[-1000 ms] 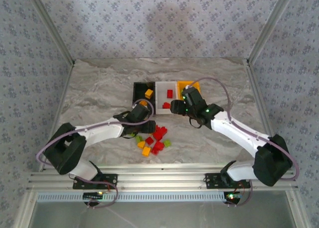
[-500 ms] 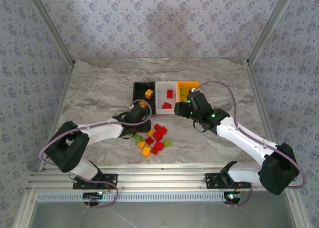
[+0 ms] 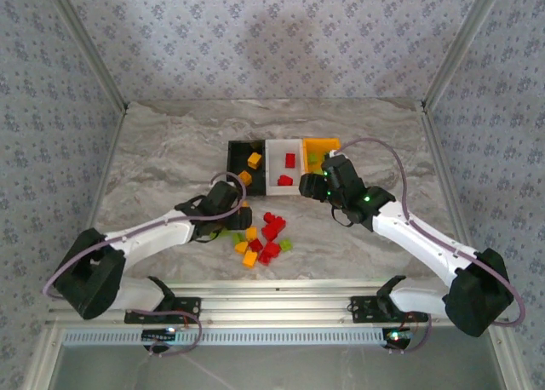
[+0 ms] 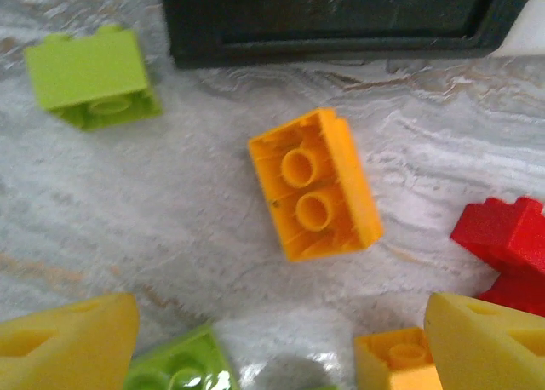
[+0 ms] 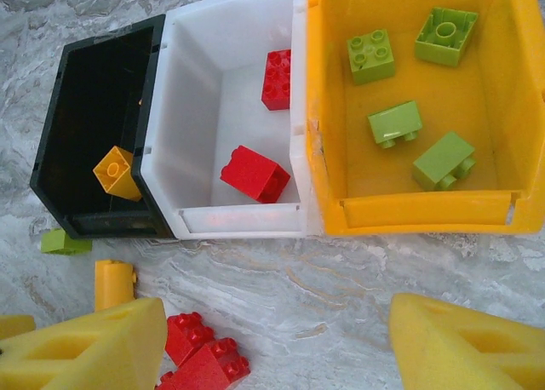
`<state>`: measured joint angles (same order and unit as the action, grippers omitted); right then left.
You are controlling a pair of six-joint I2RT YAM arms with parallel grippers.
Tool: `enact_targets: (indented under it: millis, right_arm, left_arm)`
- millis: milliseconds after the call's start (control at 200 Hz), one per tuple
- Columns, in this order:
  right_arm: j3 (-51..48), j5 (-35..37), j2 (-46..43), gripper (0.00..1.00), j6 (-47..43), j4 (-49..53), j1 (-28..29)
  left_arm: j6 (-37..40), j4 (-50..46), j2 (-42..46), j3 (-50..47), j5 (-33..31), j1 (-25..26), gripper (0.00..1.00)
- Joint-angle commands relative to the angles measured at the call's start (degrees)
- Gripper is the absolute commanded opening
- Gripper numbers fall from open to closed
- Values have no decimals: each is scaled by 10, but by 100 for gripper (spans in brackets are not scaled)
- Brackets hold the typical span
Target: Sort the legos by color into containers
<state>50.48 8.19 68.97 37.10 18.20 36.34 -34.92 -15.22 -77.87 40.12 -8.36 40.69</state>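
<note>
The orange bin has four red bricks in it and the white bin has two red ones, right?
Not quite: in the right wrist view the four bricks in the orange bin are light green. The white bin does hold two red ones.

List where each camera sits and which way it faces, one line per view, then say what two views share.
Top external: fixed above and behind the arms, looking down at the table; both arms, left hand and right hand show.
Left wrist: on the left arm, facing down at an orange brick; left fingertips show.
Right wrist: on the right arm, facing down into the three bins; right fingertips show.
Shared: both wrist views catch the black bin.
</note>
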Motion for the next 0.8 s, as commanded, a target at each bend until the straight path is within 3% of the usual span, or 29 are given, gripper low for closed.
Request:
enact_targets:
  millis: [0,195,370,565,795]
  right_arm:
    - [-2,11,-15,71,10,10,-5]
    - [-4,20,-35,72,8,26,-7]
    - [-11,23,-52,72,7,33,-11]
    - [-12,19,-57,72,6,30,-17]
    - [-19,11,-59,72,8,22,-21]
  left_arm:
    - [15,27,-57,44,-3,4,88]
    - [22,62,-150,81,-17,0,80]
    - [24,68,-169,83,-13,-1,60]
    - [11,46,-105,46,-12,10,41]
    - [-7,-31,39,55,-28,23,39]
